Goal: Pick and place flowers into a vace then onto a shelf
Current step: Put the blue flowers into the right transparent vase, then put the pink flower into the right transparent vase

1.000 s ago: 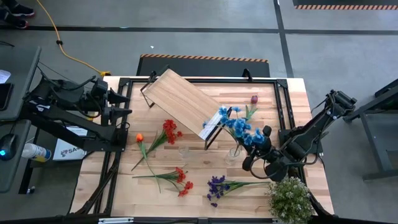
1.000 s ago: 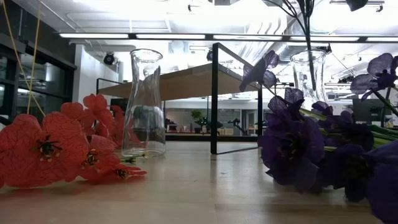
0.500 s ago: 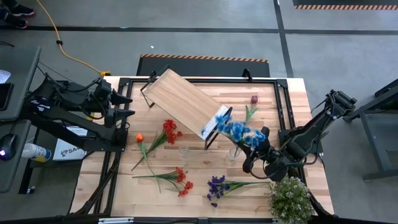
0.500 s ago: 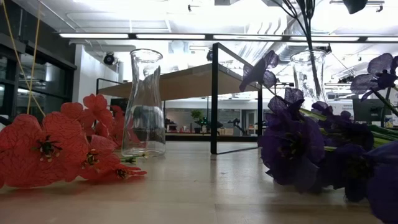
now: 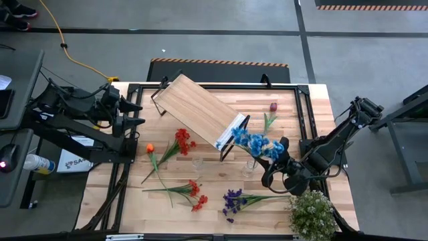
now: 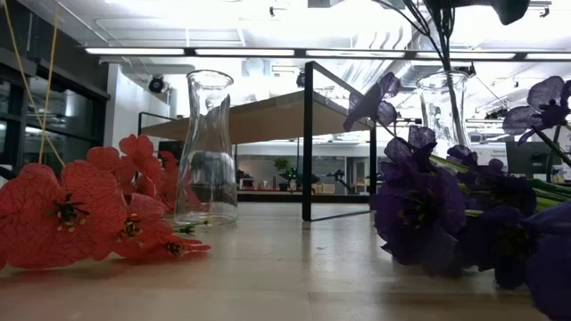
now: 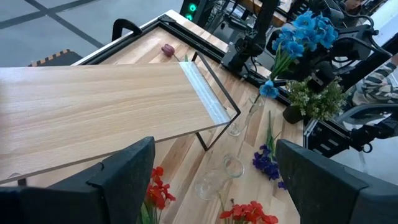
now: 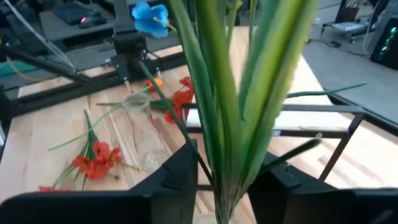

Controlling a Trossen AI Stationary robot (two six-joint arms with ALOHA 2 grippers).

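The flowers are mostly waiting on the table: only the blue bunch is standing with its stems in the clear vase just beside the shelf. The right gripper is hanging at that vase with the green stems passing between its fingers; whether it is pinching or letting go, I cannot tell. The red flowers, the orange one, a second red stem, the purple bunch and the dark red bud are lying loose, and a second vase is standing empty. Nothing is resting on the shelf. The left gripper is waiting spread wide at the table's left edge.
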